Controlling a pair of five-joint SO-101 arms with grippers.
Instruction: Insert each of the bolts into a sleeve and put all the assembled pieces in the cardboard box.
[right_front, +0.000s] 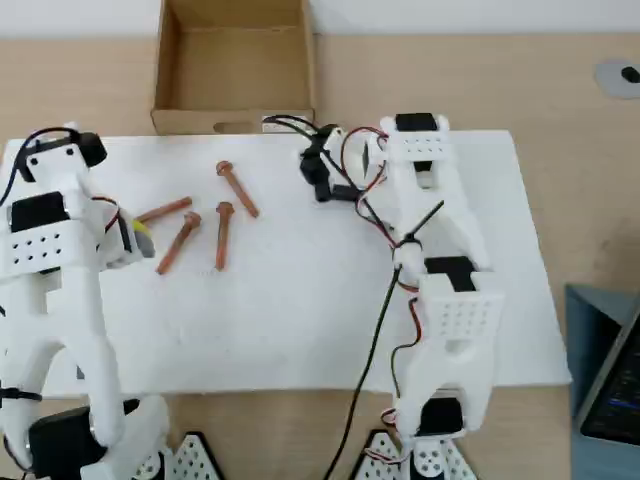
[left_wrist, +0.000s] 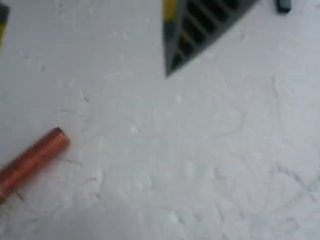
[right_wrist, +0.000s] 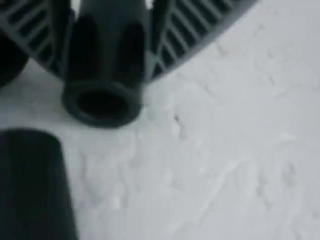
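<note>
On the white pad (right_front: 300, 310) lie four bolts (right_front: 223, 236), hard, thin, likely to roll; pinch one mid-stem. The left hand (right_front: 135, 238) is apart beside them. The right hand (right_front: 322, 172) squeezes a black sleeve (right_wrist: 105, 75).

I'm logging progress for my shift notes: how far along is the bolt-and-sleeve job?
Done: nothing; the cardboard box is empty. In hand: the right hand holds a black sleeve; the left hand is open beside a bolt. Left: all four bolts lie bare on the white mat, so every insertion and boxing remains.
</note>
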